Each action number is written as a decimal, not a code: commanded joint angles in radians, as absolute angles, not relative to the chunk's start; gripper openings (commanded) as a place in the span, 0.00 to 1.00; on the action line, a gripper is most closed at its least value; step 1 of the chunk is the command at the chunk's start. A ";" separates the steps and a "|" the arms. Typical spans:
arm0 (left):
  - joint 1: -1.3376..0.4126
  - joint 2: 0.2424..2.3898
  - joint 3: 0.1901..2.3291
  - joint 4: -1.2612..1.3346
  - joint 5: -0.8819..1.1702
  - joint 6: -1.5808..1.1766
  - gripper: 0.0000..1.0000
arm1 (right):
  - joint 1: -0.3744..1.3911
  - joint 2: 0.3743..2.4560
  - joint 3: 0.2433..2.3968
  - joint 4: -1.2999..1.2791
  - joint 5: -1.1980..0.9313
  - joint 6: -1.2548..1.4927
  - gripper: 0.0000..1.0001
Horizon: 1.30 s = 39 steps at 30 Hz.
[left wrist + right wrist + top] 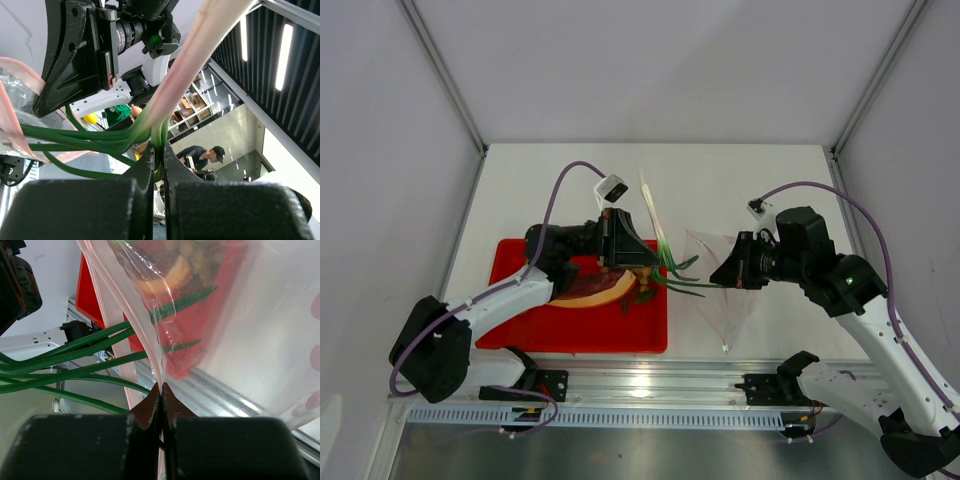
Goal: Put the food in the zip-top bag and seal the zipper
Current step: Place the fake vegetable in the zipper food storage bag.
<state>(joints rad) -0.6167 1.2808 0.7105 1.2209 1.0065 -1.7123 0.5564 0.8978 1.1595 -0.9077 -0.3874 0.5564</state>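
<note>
My left claw (159, 159) is pinched tight on the green stalks (100, 136), gripping where green turns pale. Seen from above, their pale ends point to 12 o'clock and the leaf tips trail toward 4 o'clock, reaching the zip-top bag (722, 300). I cannot tell whether any tip is inside it. My right claw (161, 389) is closed flat on the bag's clear edge, next to the pinkish zipper (25, 71). The bag hangs from that grip toward 6 o'clock over the bench (770, 180), at 3 o'clock of the red tray (520, 330). The brown-red meat slab (592, 290) lies near the tray's middle, under my left wrist.
</note>
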 commanded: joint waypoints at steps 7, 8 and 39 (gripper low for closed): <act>-0.598 1.256 0.689 1.617 1.037 -1.724 0.01 | 0.551 0.884 1.195 -0.893 -0.429 0.552 0.00; -0.595 1.253 0.684 1.617 1.042 -1.724 0.00 | 0.546 0.884 1.200 -0.893 -0.433 0.551 0.00; -0.667 1.200 0.678 1.401 0.979 -1.504 0.01 | 0.534 0.899 1.175 -0.842 -0.474 0.577 0.00</act>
<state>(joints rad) -0.6357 1.2350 0.6601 1.2228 1.0218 -1.6188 0.5190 0.8993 1.1728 -0.8791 -0.4721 0.5678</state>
